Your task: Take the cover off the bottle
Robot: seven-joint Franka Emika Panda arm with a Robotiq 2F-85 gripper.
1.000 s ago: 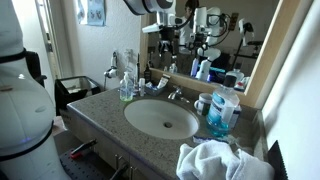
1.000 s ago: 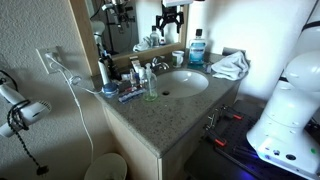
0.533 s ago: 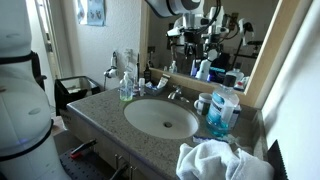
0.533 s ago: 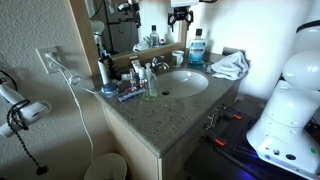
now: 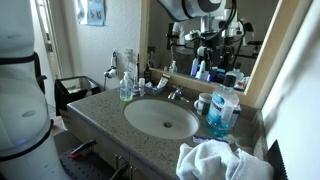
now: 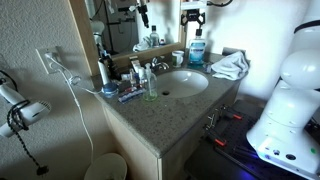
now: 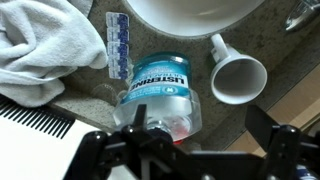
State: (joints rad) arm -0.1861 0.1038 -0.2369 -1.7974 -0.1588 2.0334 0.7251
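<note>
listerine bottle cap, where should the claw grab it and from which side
Grip the cap from straight above, across its round sides: the bottle stands upright, with mug and towel crowding its flanks, and the open claw hangs overhead.

**Counter layout around the sink**

The bottle point(image 5: 222, 108) is standing on the counter point(image 5: 95, 110) beside the sink point(image 5: 160, 118), with the cup point(image 5: 203, 102) sitting just beside it — on the faucet point(image 5: 176, 95) side. The towel point(image 5: 215, 160) is lying in front of the bottle, near the counter's edge. In the wrist view a comb point(image 7: 35, 122) is lying just beside the towel. The gripper point(image 6: 193, 17) is hanging above the bottle.
</note>
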